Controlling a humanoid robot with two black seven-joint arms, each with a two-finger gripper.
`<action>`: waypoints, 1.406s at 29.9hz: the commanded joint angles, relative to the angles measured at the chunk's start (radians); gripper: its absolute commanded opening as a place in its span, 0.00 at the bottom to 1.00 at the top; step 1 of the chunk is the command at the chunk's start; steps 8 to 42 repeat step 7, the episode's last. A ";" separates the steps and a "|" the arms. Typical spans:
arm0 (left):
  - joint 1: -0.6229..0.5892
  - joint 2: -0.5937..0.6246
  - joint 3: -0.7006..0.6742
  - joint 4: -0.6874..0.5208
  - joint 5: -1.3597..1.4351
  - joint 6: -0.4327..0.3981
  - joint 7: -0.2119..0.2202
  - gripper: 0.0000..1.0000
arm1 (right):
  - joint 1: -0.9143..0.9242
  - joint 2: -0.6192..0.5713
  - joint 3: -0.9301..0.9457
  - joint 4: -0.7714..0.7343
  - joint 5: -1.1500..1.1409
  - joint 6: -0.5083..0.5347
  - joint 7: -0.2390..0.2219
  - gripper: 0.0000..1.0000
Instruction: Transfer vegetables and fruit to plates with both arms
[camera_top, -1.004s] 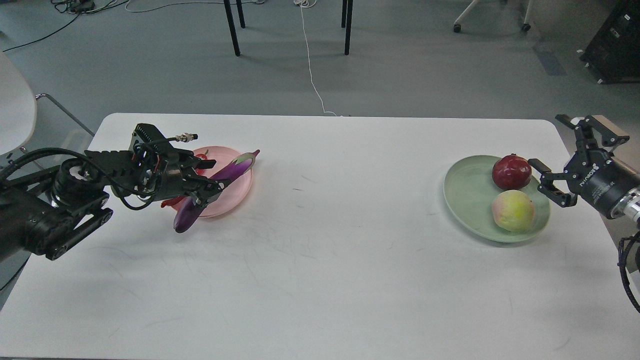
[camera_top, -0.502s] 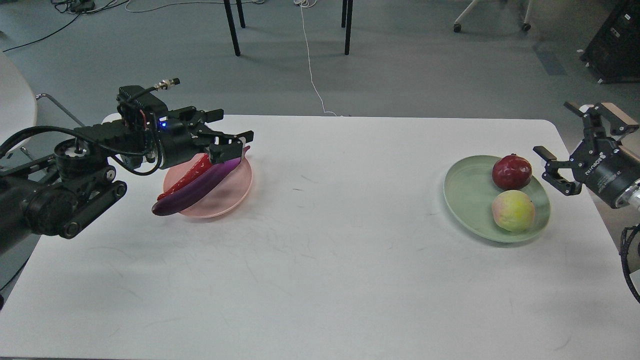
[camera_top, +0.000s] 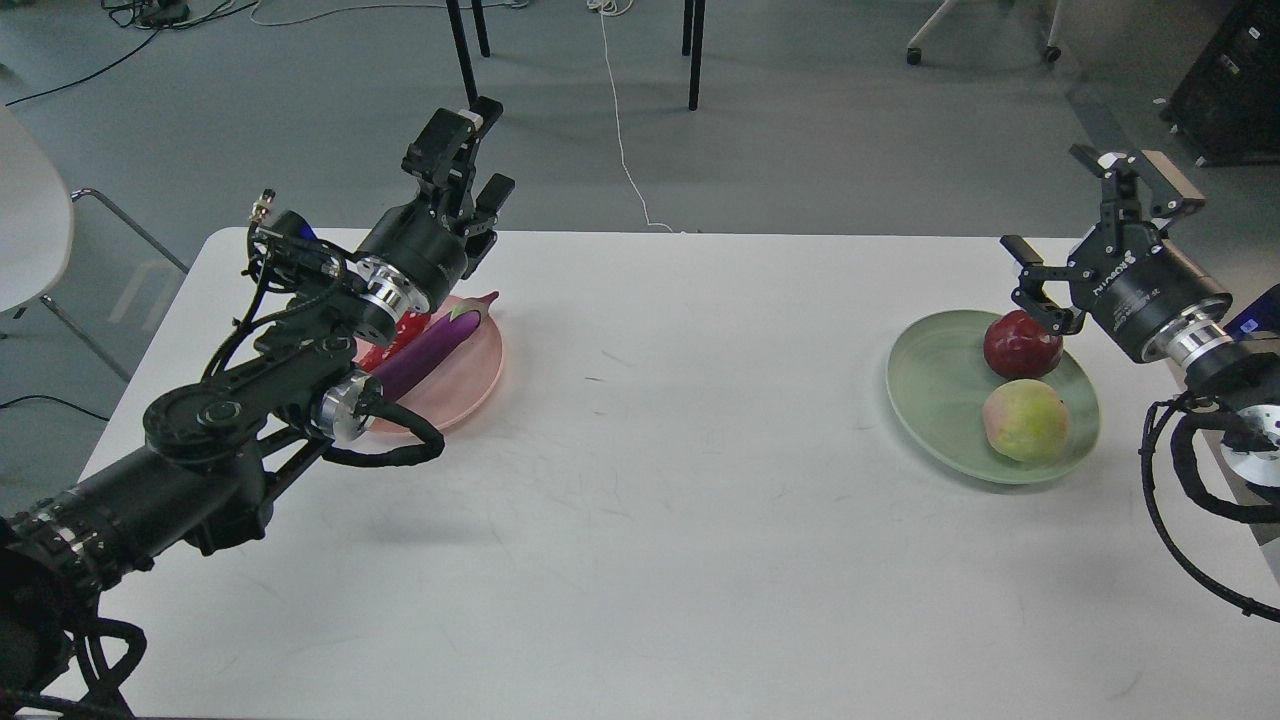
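The purple eggplant (camera_top: 432, 343) lies on the pale pink plate (camera_top: 468, 384) at the table's back left. The red chili pepper (camera_top: 392, 340) lies beside it, mostly hidden by my left arm. My left gripper (camera_top: 472, 162) is open and empty, raised above the plate's far side with its fingers pointing level and away. The dark red pomegranate (camera_top: 1021, 343) and the yellow-green mango-like fruit (camera_top: 1023, 420) sit on the pale green plate (camera_top: 930, 392) at the right. My right gripper (camera_top: 1086, 236) is open and empty, just above and behind the pomegranate.
The white table (camera_top: 650, 520) ends in a far edge just behind both plates. Beyond it on the floor are black chair legs (camera_top: 465, 55), a white cable (camera_top: 625, 150) and a black cabinet (camera_top: 1232, 90). A white chair (camera_top: 30, 225) stands at the left.
My left gripper let go of the eggplant, which now lies on the pink plate beside the chili. The left gripper rose and turned away. My right gripper rose and shifted left, nearer the pomegranate.
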 joint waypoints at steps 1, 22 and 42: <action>0.086 -0.093 -0.119 0.001 -0.003 -0.014 0.040 0.98 | -0.010 0.066 0.002 0.000 0.000 -0.041 0.000 0.99; 0.101 -0.113 -0.162 0.002 -0.005 -0.040 0.068 0.98 | -0.018 0.073 0.005 0.004 -0.002 -0.040 0.000 0.99; 0.101 -0.113 -0.162 0.002 -0.005 -0.040 0.068 0.98 | -0.018 0.073 0.005 0.004 -0.002 -0.040 0.000 0.99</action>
